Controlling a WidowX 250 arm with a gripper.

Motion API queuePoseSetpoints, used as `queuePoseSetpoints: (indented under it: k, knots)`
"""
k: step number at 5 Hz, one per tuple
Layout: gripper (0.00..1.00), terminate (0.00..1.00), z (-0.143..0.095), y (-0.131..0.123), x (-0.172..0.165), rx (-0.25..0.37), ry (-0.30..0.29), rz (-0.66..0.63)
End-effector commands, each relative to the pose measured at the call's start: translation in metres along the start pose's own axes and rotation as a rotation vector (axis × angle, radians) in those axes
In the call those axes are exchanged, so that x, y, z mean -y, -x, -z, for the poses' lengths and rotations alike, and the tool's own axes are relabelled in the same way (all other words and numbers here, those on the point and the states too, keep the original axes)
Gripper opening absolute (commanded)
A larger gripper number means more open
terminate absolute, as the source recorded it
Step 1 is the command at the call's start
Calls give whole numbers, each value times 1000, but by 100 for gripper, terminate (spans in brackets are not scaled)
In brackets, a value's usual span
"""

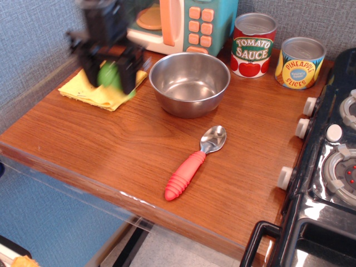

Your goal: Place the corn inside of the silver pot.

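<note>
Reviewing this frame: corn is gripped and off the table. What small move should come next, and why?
Probably a short carry to the right, toward the silver pot. The gripper, blurred, holds the corn raised above the yellow cloth, left of the pot's rim and not yet over its opening. The pot looks empty, so nothing blocks a drop once the corn is centred above it.
</note>
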State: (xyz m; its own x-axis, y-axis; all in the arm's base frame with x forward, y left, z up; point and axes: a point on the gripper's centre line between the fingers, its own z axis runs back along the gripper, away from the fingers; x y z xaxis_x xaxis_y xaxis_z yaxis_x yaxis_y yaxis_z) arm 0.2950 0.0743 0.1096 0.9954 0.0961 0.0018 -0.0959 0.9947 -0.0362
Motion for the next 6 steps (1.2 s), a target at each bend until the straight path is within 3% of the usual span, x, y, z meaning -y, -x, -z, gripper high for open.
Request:
queuePoseSetpoints:
  k: [1,3,4,6]
  knots:
    - [0,0,-6,-67,40,38,40,8]
    - [0,0,18,-99,59,5,12,16]
    - [100,0,29,-105,59,-4,10,8]
    - [100,0,18,-108,61,8,20,45]
